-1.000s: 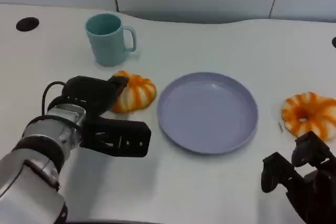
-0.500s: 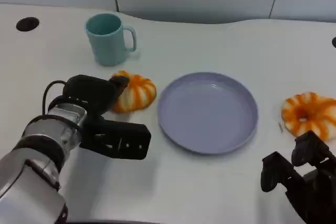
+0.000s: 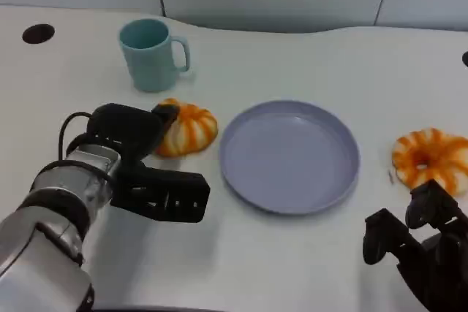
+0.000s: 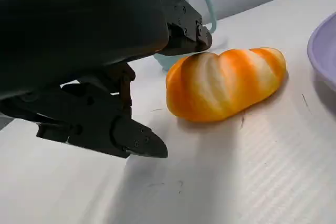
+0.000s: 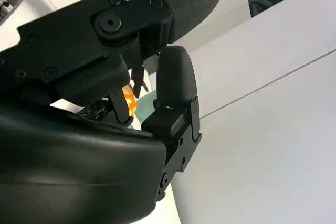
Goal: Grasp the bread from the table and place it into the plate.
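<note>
left hand [image 3: 139, 158] spread open, fingertip touching the bread [image 3: 186, 128] left of the plate [image 3: 289, 156]; right hand [image 3: 424, 253] holds nothing, fingers apart

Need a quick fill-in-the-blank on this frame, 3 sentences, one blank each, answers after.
1. The plate holds ____ pieces of bread.
2. The teal mug stands on the table beyond the bread nearest the ____ robot hand.
3. The second bread, ring-shaped, lies on the table just ahead of the ____ robot hand.

Missing words: no; left; right
</note>
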`<state>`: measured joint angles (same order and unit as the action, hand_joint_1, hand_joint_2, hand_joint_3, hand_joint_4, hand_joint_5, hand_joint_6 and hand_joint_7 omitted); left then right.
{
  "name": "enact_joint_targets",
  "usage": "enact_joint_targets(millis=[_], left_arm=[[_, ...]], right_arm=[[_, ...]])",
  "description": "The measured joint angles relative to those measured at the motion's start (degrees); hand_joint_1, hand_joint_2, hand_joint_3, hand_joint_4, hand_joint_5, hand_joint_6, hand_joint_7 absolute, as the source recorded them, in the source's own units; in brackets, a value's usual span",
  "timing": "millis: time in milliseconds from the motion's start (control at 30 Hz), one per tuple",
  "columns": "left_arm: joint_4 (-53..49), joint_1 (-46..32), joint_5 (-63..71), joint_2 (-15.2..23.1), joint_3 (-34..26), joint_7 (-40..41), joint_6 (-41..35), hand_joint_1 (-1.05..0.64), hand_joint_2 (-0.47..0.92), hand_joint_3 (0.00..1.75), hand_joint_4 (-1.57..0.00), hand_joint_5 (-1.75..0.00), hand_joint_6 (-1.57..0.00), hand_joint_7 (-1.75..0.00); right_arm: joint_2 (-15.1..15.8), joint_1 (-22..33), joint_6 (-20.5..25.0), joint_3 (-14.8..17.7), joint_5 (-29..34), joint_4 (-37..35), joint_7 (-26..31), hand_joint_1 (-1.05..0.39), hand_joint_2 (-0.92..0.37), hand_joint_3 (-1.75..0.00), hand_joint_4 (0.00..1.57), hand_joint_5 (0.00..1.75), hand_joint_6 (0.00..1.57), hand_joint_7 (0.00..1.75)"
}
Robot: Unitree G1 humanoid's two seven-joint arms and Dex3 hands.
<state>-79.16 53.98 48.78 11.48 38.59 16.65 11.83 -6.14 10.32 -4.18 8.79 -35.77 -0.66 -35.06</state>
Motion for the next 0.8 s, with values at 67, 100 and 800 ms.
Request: enact_joint_targets(millis=[67,100,800], left_arm=[[0.0,0.0,-0.1,0.0,-0.2,-0.3,0.0,-0.19,0.92,0.02,-0.82,-1.07,-1.11,-0.01],[0.0,0.0,-0.1,0.0,-0.3,-0.4,-0.1,-0.19,0.92,0.02,-0.82,-1.06,-1.11,-0.01],[0.0,0.0,-0.1,-0.1,-0.6,-0.8,-0.1,-0.17,0.92,0.04,-0.78,-1.13,-1.14,-0.02]], right_arm=[[0.0,0.0,-0.1,0.0,0.0,0.0,0.0,-0.45,-0.87,0.0,0.78,1.75,0.63,1.75],[0.0,0.0,-0.1,0.0,0.0,0.0,0.0,-0.46,-0.87,0.0,0.78,1.75,0.63,1.75],[0.3,-1.2,-0.1,1.1,-0.8,-2.0,-1.8,-0.45,-0.86,0.0,0.77,1.75,0.63,1.75]])
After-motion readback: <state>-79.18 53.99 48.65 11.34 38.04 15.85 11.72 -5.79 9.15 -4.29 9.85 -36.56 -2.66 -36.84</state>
